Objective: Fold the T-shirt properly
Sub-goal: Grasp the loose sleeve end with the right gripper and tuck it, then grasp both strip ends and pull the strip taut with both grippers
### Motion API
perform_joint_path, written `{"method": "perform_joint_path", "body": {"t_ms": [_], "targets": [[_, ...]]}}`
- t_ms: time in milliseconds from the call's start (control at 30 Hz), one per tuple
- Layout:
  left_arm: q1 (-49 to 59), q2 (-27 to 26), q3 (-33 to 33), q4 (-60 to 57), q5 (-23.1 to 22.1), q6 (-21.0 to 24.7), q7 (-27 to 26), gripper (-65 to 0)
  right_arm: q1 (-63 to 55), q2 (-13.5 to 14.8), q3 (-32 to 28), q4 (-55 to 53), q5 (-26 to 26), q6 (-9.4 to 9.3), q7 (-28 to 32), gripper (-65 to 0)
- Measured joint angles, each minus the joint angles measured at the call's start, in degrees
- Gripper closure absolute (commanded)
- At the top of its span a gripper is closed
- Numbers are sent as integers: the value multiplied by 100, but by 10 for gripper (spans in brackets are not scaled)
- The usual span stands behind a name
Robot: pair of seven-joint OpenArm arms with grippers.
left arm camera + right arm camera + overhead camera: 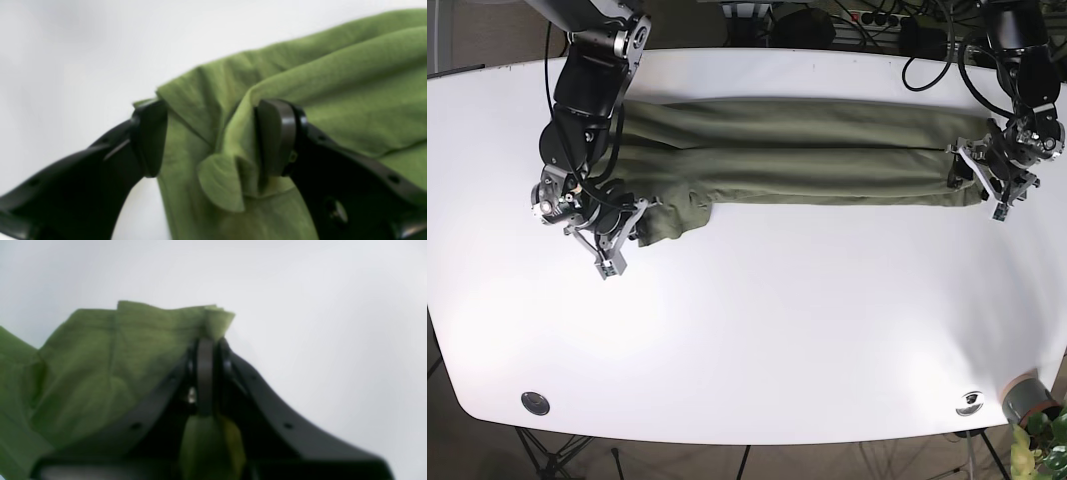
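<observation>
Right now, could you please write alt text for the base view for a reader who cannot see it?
A green T-shirt, folded into a long band, lies across a white table. The right end effector sits at its left end and the left end effector at its right end.

Two black robot arms with rounded joint housings and black cables. Left gripper point(210, 138) has curved matte fingers point(275, 136) with screw holes; right gripper point(205, 373) matches.

Our left hand point(210, 138) has its fingers spread wide apart; our right hand point(205, 350) has its fingers pinched tightly together, wrist angled down.
</observation>
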Motion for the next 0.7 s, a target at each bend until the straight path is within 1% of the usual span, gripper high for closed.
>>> {"method": "perform_joint_path", "body": {"t_ms": [67,133,200,267,333,433,600,700], "targets": [[-15,-13,0,-48,2,2,-11,-396,-90,-15,-7,284,-61,0,-184,-25],[-15,-13,2,-79,-4,0,-11,-396,-273,-22,-4,713,-94,-4,-212,-24],[-13,-13,4,-92,4,2,-11,-396,-420,-28,11,1095,-39,2,-393,-24],[-11,-11,4,-96,17,0,-11,-396,-555,-28,4,1519,-90,2,-704,-24],[-15,-11,7,-96,-4,-2,-13,-396,-688,-26,11,1941,-90,-22,-844,-24],[-13,-17,7,-98,-2,0,-15,-396,-1003,-33,15,2741,-22,-2,-1078,-24],[-15,-24,7,-107,0,2,-13,-396,-1541,-179,15,3759,-2,15,-1390,-24],[-11,-26,9,-109,0,2,-13,-396,-1718,-210,15,4050,-9,17,-1523,-22]]}}
